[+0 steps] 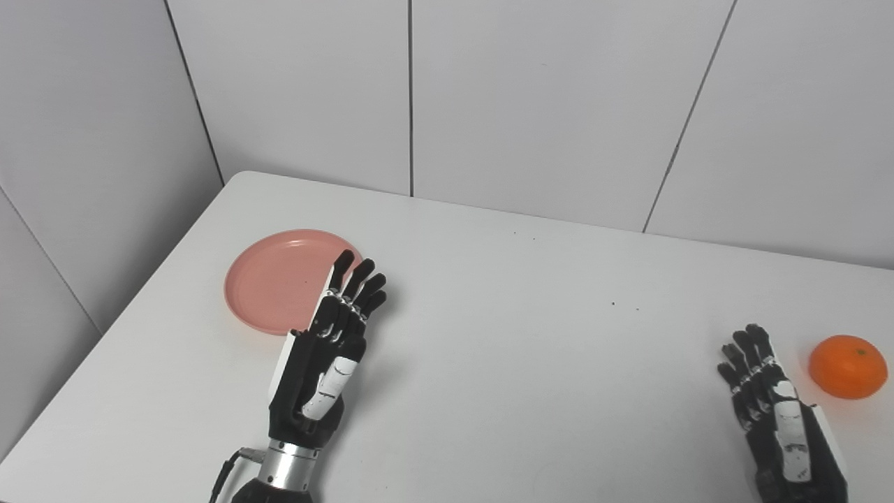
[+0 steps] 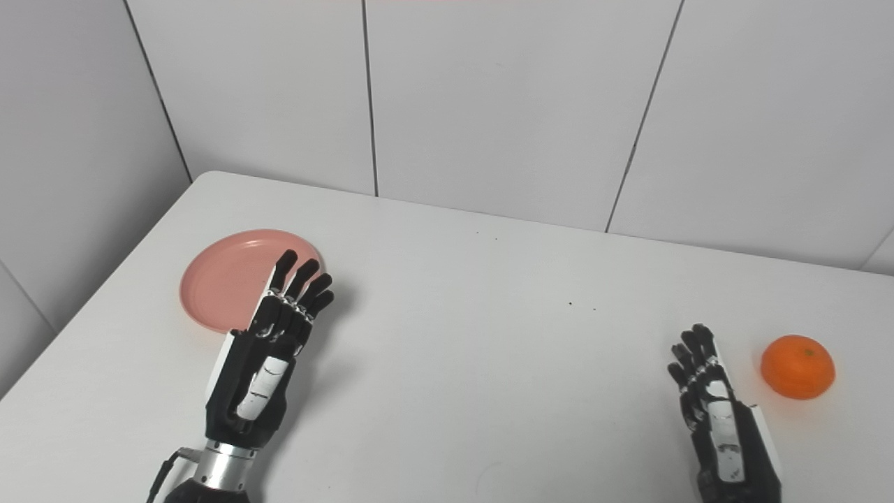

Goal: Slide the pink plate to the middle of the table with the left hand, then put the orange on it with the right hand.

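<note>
The left hand is hovering with fingers spread, holding nothing, its fingertips overlapping the pink plate's near edge. The right hand is resting, fingers apart and empty, just left of the orange.

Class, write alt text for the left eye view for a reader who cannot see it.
On a white table, the open left hand reaches over the near right edge of a pink plate at the left. At the right, the open right hand waits beside an orange.
</note>
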Robot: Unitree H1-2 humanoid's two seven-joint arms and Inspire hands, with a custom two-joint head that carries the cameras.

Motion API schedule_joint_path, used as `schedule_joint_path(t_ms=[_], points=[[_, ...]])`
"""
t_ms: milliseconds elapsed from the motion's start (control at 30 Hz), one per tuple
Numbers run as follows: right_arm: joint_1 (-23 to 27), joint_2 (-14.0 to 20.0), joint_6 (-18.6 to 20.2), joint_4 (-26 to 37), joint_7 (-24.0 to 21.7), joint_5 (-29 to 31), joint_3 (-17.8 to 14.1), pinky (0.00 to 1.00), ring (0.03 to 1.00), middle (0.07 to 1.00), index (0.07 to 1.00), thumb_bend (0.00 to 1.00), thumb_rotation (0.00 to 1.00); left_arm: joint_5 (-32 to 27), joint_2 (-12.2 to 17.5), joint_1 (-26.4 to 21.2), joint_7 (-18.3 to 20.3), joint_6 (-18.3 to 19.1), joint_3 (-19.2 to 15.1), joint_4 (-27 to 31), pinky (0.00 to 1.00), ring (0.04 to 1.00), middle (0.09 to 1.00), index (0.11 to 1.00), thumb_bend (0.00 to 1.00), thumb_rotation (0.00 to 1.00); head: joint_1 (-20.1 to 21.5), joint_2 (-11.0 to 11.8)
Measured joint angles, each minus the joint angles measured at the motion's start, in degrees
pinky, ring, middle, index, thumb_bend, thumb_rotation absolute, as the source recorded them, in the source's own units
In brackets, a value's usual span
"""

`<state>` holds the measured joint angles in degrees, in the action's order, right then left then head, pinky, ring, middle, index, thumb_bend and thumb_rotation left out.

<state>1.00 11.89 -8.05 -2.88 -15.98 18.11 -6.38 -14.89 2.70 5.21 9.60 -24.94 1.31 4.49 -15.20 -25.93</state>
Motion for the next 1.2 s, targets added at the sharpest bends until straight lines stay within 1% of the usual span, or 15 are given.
schedule_joint_path(t_ms=[167, 267, 367, 567, 800, 867, 900, 933, 1000, 1033, 1100, 1167, 1200], points=[[0.8, 0.4, 0.0, -1.2, -1.3, 0.1, -0.9, 1.00, 1.000, 1.000, 1.000, 0.82, 0.92, 1.0, -1.6, -0.4, 0.0, -0.7, -0.7, -0.4, 0.89, 0.917, 0.950, 1.000, 0.76, 0.59, 0.2, 0.7], [1.1, 0.4, 0.0, -1.7, -1.6, 0.1, -1.2, 1.00, 1.000, 1.000, 1.000, 0.82, 0.92, 1.7, -2.4, -0.7, 0.1, -0.8, -1.0, -0.6, 0.90, 0.917, 0.952, 1.000, 0.74, 0.59, 0.3, 0.7], [1.1, 0.4, 0.0, -1.8, -1.6, 0.1, -1.4, 1.00, 1.000, 1.000, 1.000, 0.82, 0.93, 1.7, -3.1, -0.9, 0.2, -0.8, -1.4, -0.9, 0.90, 0.917, 0.951, 1.000, 0.73, 0.58, 0.5, 0.4], [1.1, 0.4, 0.0, -1.8, -1.7, 0.1, -1.4, 1.00, 1.000, 1.000, 0.999, 0.84, 0.92, 1.7, -3.5, -1.0, 0.2, -0.9, -1.9, -1.0, 0.90, 0.916, 0.947, 1.000, 0.74, 0.59, 0.3, -0.1], [1.1, 0.3, 0.0, -1.8, -1.7, 0.1, -1.5, 1.00, 1.000, 1.000, 0.999, 0.85, 0.93, 1.7, -3.5, -1.0, 0.3, -0.9, -1.9, -1.0, 0.91, 0.920, 0.946, 0.993, 0.79, 0.62, 0.6, -0.3], [1.0, 0.2, -0.4, -1.9, -1.8, 0.1, -1.5, 1.00, 1.000, 1.000, 0.999, 0.85, 0.93, 1.5, -3.5, -1.0, 0.4, -0.7, -1.8, -1.0, 0.91, 0.918, 0.936, 0.969, 0.83, 0.60, 0.8, -0.3], [0.9, -0.1, -1.5, -2.0, -2.0, 0.1, -1.4, 1.00, 1.000, 1.000, 0.996, 0.86, 0.93, 1.2, -3.5, -0.9, 0.5, -0.3, -1.8, -1.0, 0.88, 0.895, 0.915, 0.928, 0.88, 0.61, 1.0, -0.3], [0.8, -0.2, -2.4, -2.2, -2.3, 0.1, -1.4, 1.00, 1.000, 1.000, 0.996, 0.86, 0.92, 0.7, -3.5, -0.8, 0.4, 0.5, -1.8, -1.0, 0.87, 0.887, 0.908, 0.914, 0.90, 0.62, 1.0, -0.3], [0.7, -0.5, -4.7, -2.6, -2.9, 0.2, -1.5, 1.00, 1.000, 1.000, 0.993, 0.86, 0.92, -0.2, -3.6, -0.8, -0.1, 3.9, -1.8, -0.5, 0.86, 0.880, 0.896, 0.871, 0.89, 0.67, 1.2, -0.3], [0.7, -0.5, -5.5, -2.7, -3.3, 0.2, -1.4, 1.00, 1.000, 1.000, 0.992, 0.86, 0.92, -0.6, -3.7, -0.6, -0.6, 5.8, -1.7, 0.1, 0.87, 0.883, 0.897, 0.866, 0.90, 0.69, 1.2, -0.3], [0.7, -0.6, -6.2, -2.7, -3.3, 0.2, -1.4, 1.00, 1.000, 1.000, 0.992, 0.86, 0.93, -1.7, -3.8, -0.4, -0.8, 9.1, -1.6, 1.1, 0.87, 0.893, 0.905, 0.864, 0.93, 0.72, 1.3, -0.3], [0.7, -0.7, -6.5, -2.7, -3.4, 0.2, -1.4, 1.00, 1.000, 1.000, 0.994, 0.85, 0.93, -3.8, -3.6, -0.3, -0.9, 13.2, -1.7, 2.6, 0.86, 0.890, 0.908, 0.868, 0.92, 0.74, 1.4, -0.3], [0.7, -0.7, -6.6, -2.6, -3.4, 0.2, -1.4, 1.00, 1.000, 1.000, 0.994, 0.85, 0.93, -4.6, -3.4, -0.4, -0.9, 14.8, -1.9, 3.0, 0.83, 0.875, 0.892, 0.861, 0.91, 0.75, 1.3, -0.4]])
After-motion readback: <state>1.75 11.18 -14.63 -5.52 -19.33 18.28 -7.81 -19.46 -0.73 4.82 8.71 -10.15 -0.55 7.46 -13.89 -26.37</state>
